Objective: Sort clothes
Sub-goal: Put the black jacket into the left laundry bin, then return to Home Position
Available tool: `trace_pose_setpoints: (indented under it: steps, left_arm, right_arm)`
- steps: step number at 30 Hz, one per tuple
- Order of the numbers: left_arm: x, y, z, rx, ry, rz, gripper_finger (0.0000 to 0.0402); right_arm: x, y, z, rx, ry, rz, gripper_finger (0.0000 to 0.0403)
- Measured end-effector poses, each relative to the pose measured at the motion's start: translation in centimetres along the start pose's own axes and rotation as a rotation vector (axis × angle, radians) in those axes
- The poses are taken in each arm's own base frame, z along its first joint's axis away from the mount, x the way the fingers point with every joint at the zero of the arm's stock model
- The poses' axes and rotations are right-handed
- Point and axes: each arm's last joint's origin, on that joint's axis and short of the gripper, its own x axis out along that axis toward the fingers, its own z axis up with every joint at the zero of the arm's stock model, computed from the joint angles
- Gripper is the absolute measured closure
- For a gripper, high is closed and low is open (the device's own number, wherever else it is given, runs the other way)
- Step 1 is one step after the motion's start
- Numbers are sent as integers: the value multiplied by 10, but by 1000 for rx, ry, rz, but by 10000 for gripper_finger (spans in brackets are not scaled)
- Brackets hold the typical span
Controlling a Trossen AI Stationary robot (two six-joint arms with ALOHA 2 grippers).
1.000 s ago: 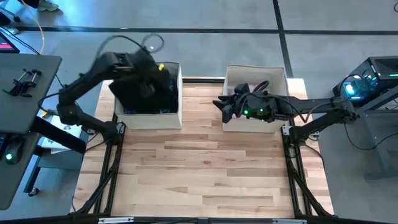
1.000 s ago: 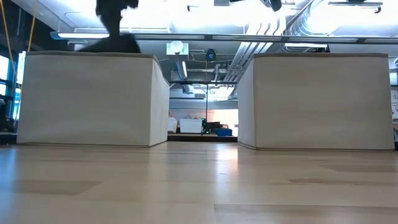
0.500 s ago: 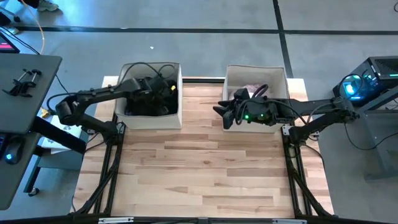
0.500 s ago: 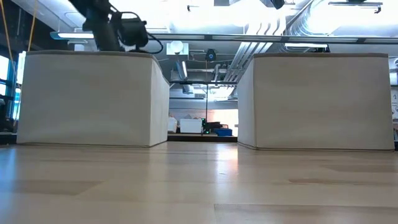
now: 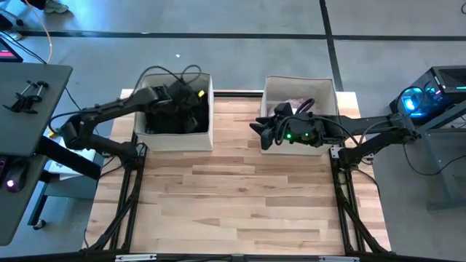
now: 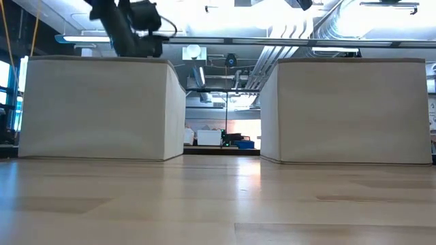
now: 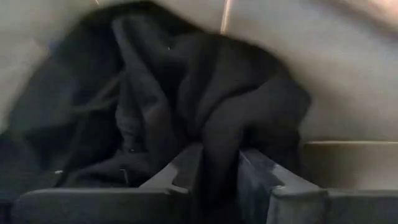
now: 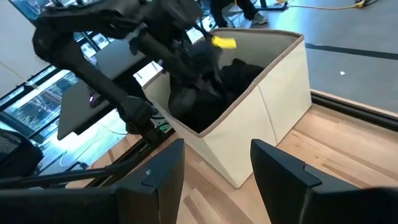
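Left gripper [image 5: 188, 109] sits down inside the left beige fabric bin [image 5: 172, 139], its fingers [image 7: 180, 171] opening to let go of a fold of the black soft garment [image 7: 211, 93] that fills the bin interior w/ other dark cloth. In the low view the left arm's wrist shows just above that bin's top rim [image 6: 95, 60]. Pale pink shirt [image 5: 297, 106] lies inside the right beige fabric bin [image 5: 300, 146], partly hidden by the right arm.

Right gripper [image 5: 256, 124] hovers over the right bin's front-left corner, pointing toward the left bin; its fingers [image 8: 155, 177] are spread apart, nothing between them.

Light wood worktop [image 5: 233, 196] in front of both bins is bare across its full width to the near edge. Gap between the two bins is open, seen in the low view through to the room behind. Both bins stand at the far edge of the worktop, left bin's outer side near the worktop's left edge, right bin's near the right edge.
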Motion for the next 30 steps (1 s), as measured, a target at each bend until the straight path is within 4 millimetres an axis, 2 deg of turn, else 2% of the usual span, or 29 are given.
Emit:
trace_pose_setpoints:
  steps: [8, 15, 19, 24, 27, 30]
  left_arm:
    - [-62, 3, 25, -4, -101, 7, 301]
    - [-112, 5, 29, -40, -129, 8, 300]
    - [-131, 5, 18, -49, -111, 0, 300]
    - [-148, 4, -6, -23, -100, -32, 300]
    - [-154, 3, -20, -49, -142, -56, 300]
    - [-151, 4, -35, -98, -155, -46, 300]
  right_arm:
    - [0, -1, 1, -8, -24, -30, 229]
    - [0, -1, 1, -25, -25, -32, 229]
    - [0, -1, 1, -26, -25, -33, 229]
    - [0, -1, 1, -26, -24, -32, 229]
    - [0, -1, 1, -26, -24, -32, 229]
    - [0, -1, 1, -26, -24, -32, 229]
